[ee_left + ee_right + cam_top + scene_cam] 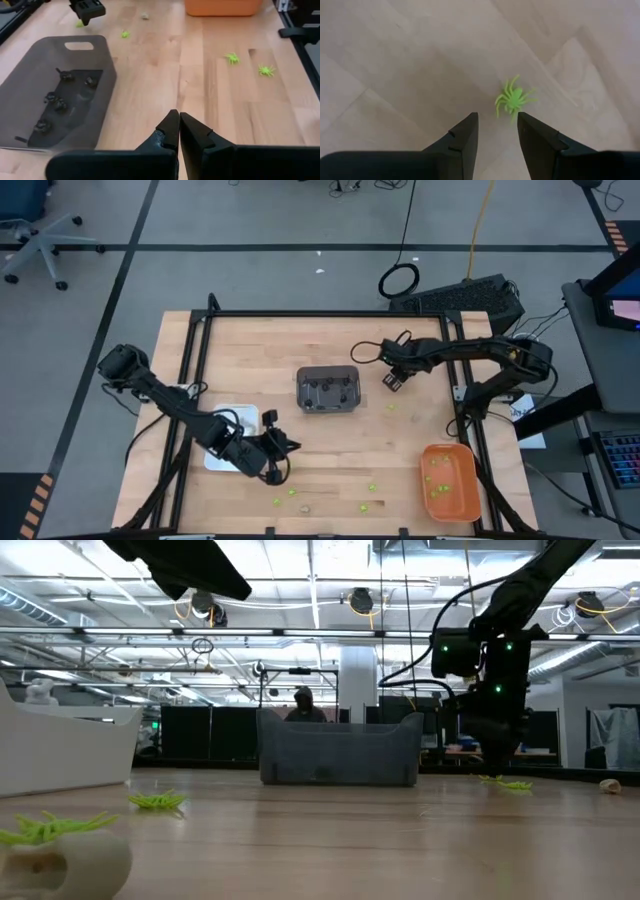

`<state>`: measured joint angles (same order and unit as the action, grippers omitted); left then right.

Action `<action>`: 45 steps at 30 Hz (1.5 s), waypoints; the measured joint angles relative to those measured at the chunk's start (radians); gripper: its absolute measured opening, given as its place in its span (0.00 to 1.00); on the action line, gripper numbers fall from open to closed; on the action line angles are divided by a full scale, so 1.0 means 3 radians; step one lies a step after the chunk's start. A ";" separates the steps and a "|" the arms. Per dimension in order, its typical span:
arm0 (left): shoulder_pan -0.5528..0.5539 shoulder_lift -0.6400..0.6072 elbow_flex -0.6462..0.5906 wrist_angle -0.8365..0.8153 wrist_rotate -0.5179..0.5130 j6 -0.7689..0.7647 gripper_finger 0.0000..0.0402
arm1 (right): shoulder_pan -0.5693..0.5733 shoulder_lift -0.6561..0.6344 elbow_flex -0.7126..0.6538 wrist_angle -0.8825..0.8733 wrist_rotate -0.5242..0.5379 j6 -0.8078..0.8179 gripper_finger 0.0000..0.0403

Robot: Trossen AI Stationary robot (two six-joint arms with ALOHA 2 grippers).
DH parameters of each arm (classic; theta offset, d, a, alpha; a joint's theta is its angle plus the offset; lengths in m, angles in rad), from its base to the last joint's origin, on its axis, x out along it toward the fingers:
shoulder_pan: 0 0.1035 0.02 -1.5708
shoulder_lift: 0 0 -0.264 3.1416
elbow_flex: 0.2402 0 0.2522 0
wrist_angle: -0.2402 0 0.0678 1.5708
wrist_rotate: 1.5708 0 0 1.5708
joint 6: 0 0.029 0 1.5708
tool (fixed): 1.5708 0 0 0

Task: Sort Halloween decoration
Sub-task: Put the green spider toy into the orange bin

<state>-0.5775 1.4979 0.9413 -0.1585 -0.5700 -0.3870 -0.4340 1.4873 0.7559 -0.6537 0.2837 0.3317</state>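
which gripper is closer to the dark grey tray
Right. The right gripper hangs just beside the dark grey tray, off its short end. The left gripper is farther off, by the white tray.

Around the dark grey tray (328, 390), bare wood lies open in front toward the near edge. The right gripper (392, 380) stands just right of it; the white tray (232, 420) and left gripper (272, 470) block the front-left.

I see my right arm stretched in from the right, elbow bent, its gripper (497, 131) pointing down with fingers parted. My left arm reaches in low from the left, its gripper (179, 125) with fingertips pressed together, holding nothing.
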 joint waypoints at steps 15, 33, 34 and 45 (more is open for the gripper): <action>-0.0044 0.0000 0.0000 0.0003 0.0000 0.0001 0.03 | -0.0293 0.0062 0.0001 0.0169 -0.0273 -0.0274 0.29; -0.0045 0.0001 -0.0003 -0.0025 -0.0002 0.0017 0.03 | -0.0248 0.0297 0.0006 0.0224 -0.0410 -0.0355 0.01; -0.0045 0.0001 -0.0003 -0.0027 -0.0002 0.0024 0.03 | -0.0224 0.0266 0.0004 0.0229 -0.0410 -0.0361 0.00; -0.0046 0.0001 -0.0003 -0.0038 -0.0002 0.0029 0.03 | 0.0355 -0.0379 -0.0011 0.0158 -0.0529 -0.0012 0.00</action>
<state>-0.5913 1.4982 0.9405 -0.1699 -0.5705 -0.3784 -0.3275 1.3736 0.7525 -0.6064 0.1250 0.3280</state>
